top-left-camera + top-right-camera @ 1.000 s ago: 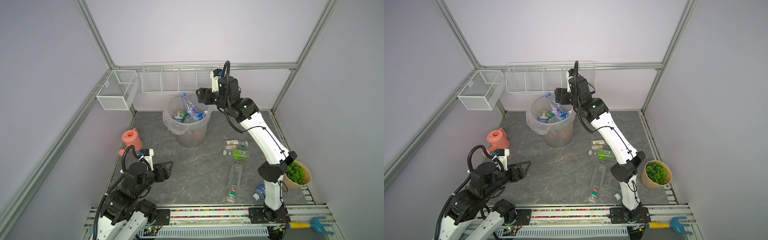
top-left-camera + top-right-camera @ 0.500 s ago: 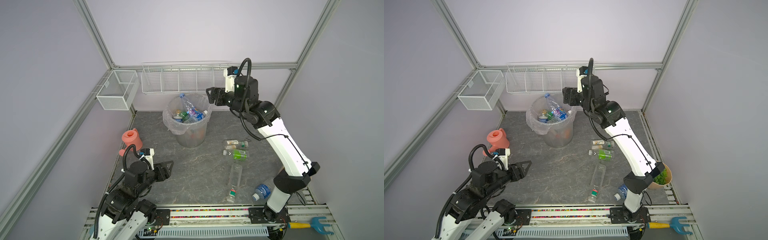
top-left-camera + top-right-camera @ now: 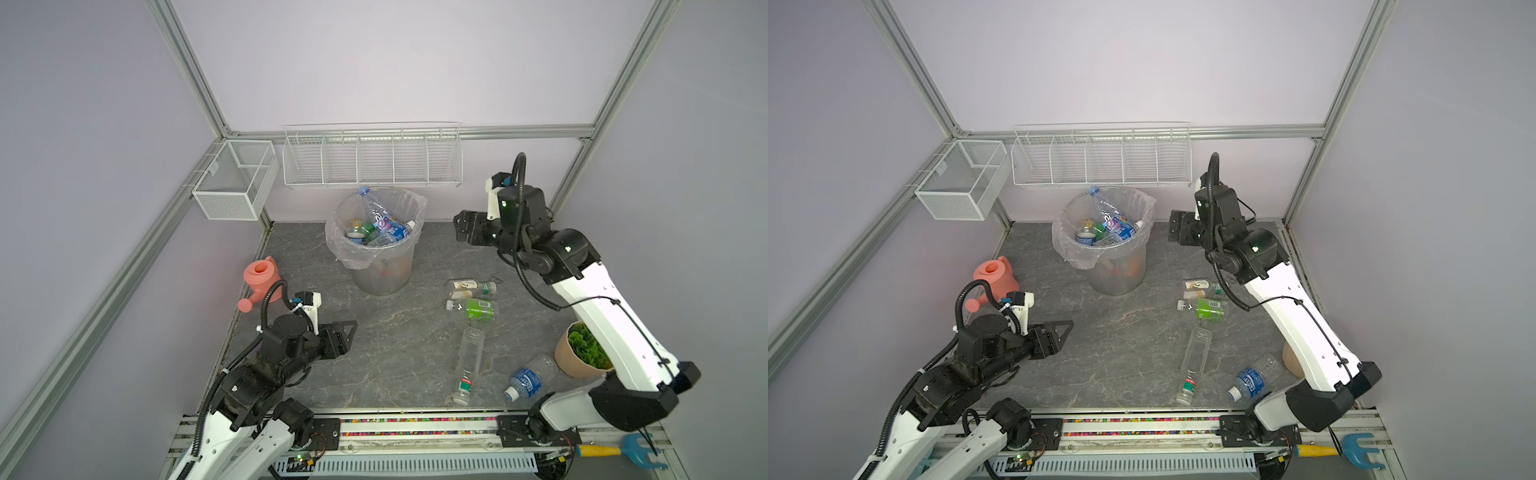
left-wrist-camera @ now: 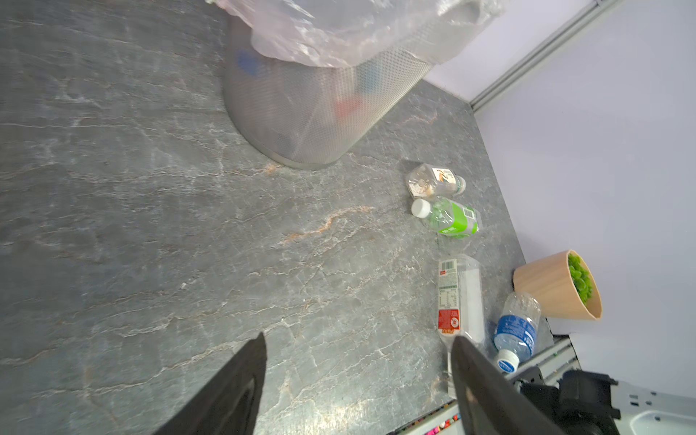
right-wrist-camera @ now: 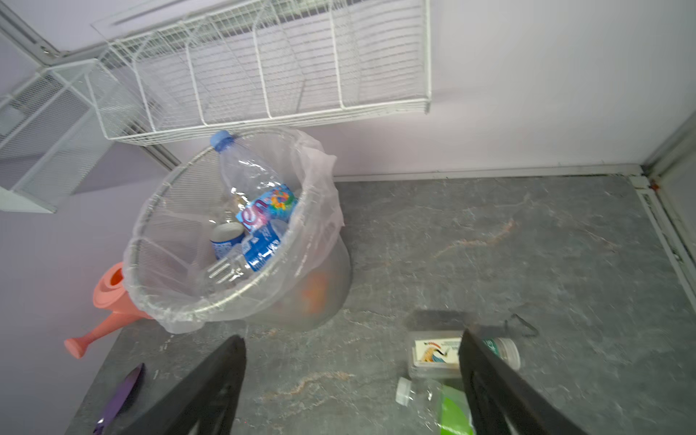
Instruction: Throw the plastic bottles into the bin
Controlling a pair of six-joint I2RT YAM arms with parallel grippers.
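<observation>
Task part done. The bin (image 3: 379, 274) holds several plastic bottles (image 3: 384, 226); four loose bottles (image 3: 473, 308) lie on the tabletop (image 3: 395, 340) beside it. Left gripper (image 3: 347, 332) and right gripper (image 3: 460, 226): fingers apart, empty.

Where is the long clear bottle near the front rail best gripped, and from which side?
Probably mid-body of the long clear bottle, from straight above, closing across its width: it lies flat, slim and straight-sided, with bare table on both long sides.

No print on the plastic bottles (image 4: 454, 220) is legible.
</observation>
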